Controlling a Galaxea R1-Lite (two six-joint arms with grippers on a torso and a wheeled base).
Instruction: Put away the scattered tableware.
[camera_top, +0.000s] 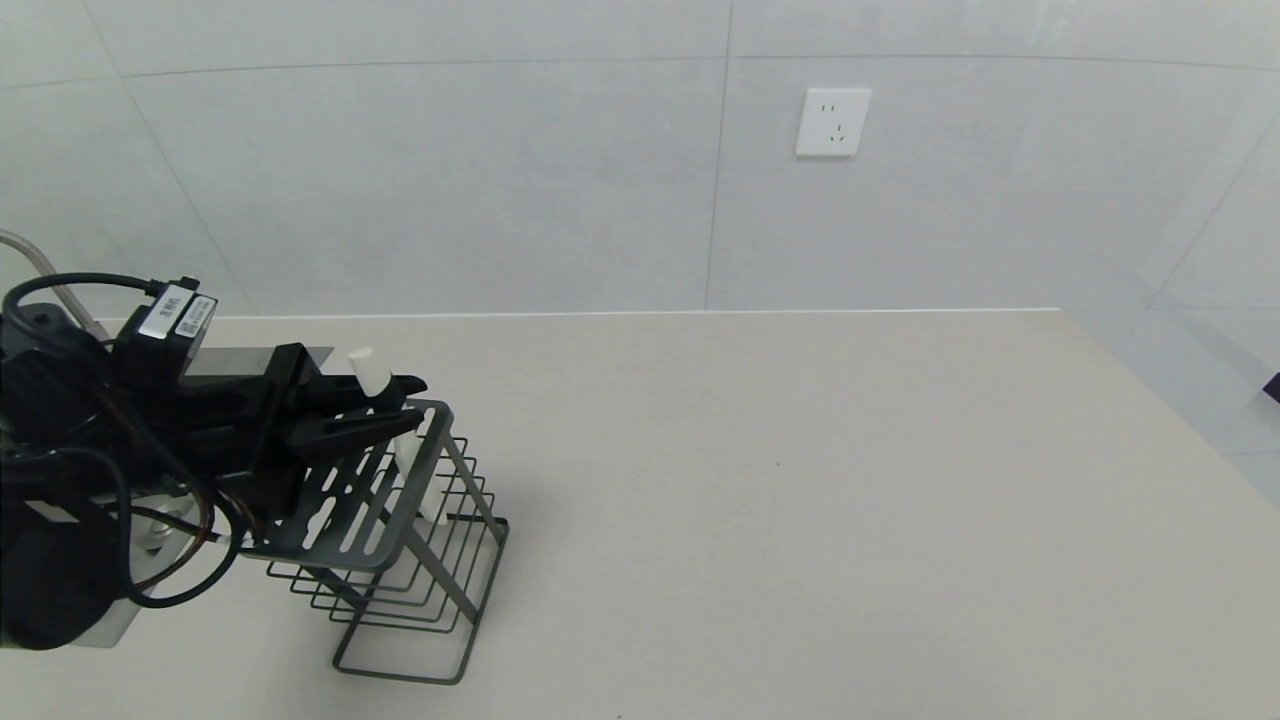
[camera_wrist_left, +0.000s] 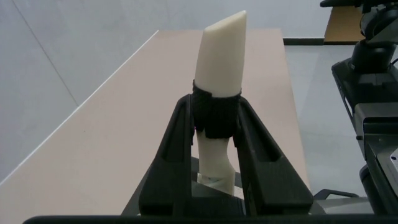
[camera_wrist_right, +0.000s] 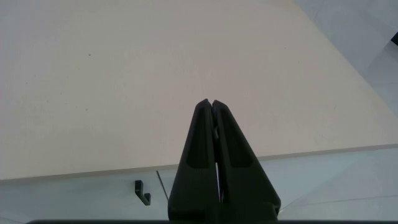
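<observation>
A cream-handled utensil (camera_wrist_left: 222, 53) stands upright, clamped mid-handle in the left jaws, its lower part dropping into the wire rack (camera_top: 400, 520) beneath them. It looks rigid, light and smooth, perhaps slippery, so the handle is the sensible hold. The left arm lies level; the right jaws are closed and empty above the table (camera_wrist_right: 93, 74).

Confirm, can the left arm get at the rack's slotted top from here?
Probably yes: the left claw, shut on the white handle, sits right at the rack and its slotted top, nothing between them.
</observation>
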